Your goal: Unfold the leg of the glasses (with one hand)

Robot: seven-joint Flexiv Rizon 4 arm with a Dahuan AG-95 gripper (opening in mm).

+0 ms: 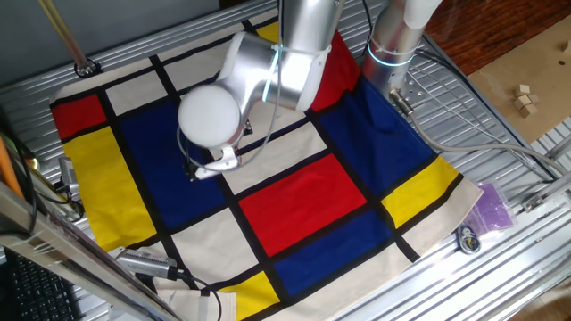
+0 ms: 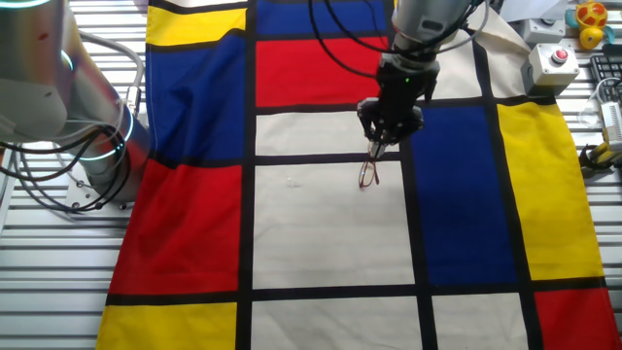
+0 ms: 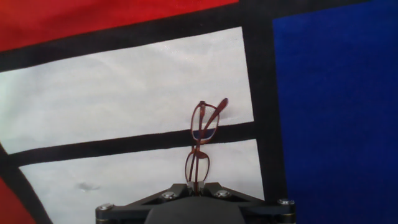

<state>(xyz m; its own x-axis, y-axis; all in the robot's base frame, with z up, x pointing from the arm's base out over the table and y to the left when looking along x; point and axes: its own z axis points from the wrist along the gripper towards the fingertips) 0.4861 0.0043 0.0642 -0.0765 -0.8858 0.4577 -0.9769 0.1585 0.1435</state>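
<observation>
In the hand view my gripper is shut on the near end of the glasses, a thin reddish-brown wire pair that stands out from the jaws over a white square and a black stripe of the cloth. A short reddish bar sticks out at their far end. I cannot tell the leg apart from the rims here. In the other fixed view the gripper points down at the cloth, and the glasses hang from its tips. In one fixed view the arm's white joint hides the grip.
The checked cloth of red, blue, yellow and white squares covers the slatted metal table. A second arm's base stands at the cloth's edge. A red-button box and a purple item lie off the cloth.
</observation>
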